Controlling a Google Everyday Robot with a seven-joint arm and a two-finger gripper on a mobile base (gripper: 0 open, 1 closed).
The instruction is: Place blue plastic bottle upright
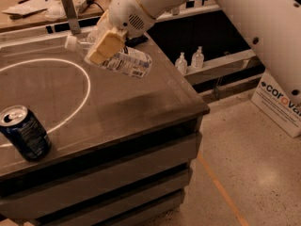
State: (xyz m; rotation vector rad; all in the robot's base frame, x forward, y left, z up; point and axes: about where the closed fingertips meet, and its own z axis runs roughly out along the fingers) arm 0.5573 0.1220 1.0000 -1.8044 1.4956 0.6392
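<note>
The blue plastic bottle (pixel 123 62) is clear with a white cap at its left end and a white label with dark print. It hangs in the air above the dark table (pixel 141 112), tilted, cap end up and to the left. My gripper (pixel 104 47) is shut on the bottle near its cap end, its tan fingers (pixel 107 45) across the body. The white arm reaches in from the upper right.
A dark blue soda can (pixel 24 132) stands upright at the table's front left, beside a white circle line (pixel 87 86) painted on the top. Two small clear pump bottles (pixel 189 61) stand on a shelf to the right. A white box (pixel 282 102) sits on the floor at right.
</note>
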